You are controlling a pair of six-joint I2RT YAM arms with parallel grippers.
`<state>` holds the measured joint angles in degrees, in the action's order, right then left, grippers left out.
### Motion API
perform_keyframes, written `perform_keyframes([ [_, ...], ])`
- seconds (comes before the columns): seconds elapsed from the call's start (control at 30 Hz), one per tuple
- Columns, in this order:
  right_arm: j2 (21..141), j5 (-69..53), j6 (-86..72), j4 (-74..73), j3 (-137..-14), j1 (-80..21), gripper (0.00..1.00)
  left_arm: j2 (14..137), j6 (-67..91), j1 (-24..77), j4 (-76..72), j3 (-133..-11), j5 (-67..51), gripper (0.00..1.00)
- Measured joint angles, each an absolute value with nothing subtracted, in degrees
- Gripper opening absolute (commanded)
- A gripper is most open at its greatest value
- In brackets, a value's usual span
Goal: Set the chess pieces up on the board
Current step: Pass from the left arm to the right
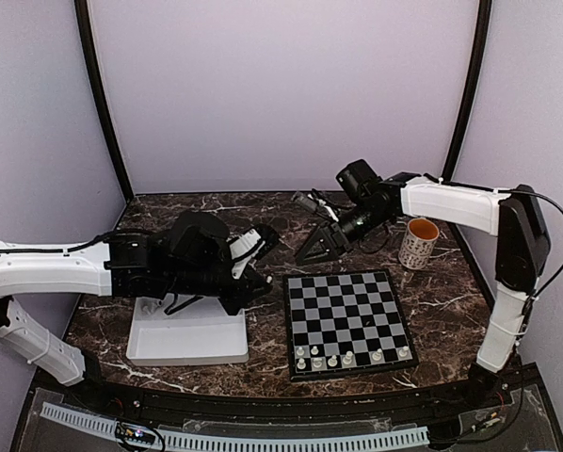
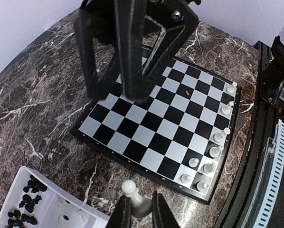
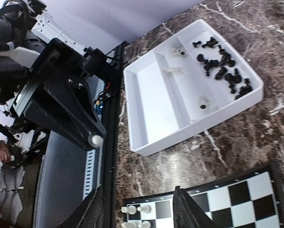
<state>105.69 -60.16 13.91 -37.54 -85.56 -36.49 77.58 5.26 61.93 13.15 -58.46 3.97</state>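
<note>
Chess pieces (image 1: pixel 353 358): top view, whites line near edge of board (image 1: pixel 343 301). L wrist: my left gripper (image 2: pixel 139 213) pinches a white pawn (image 2: pixel 131 192) beside tray (image 2: pixel 56 209), just off board corner. R wrist: my right gripper (image 3: pixel 138 211) part open, empty, over board edge.

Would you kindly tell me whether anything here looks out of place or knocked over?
Nothing stands out: the white pieces on the board stand upright, the black pieces lie inside the tray, and the mug is upright.
</note>
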Motion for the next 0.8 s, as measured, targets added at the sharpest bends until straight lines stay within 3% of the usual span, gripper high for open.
perform_keyframes([
  [0.23,106.0,-65.4,7.9,-36.5,-85.6,-41.7,0.51,80.6,1.2,65.5,13.0,-61.7,7.6,0.14],
  [0.8,106.7,-68.6,3.1,-32.9,-84.5,-42.2,0.47,82.7,-1.4,67.1,13.4,-63.8,10.2,0.14],
])
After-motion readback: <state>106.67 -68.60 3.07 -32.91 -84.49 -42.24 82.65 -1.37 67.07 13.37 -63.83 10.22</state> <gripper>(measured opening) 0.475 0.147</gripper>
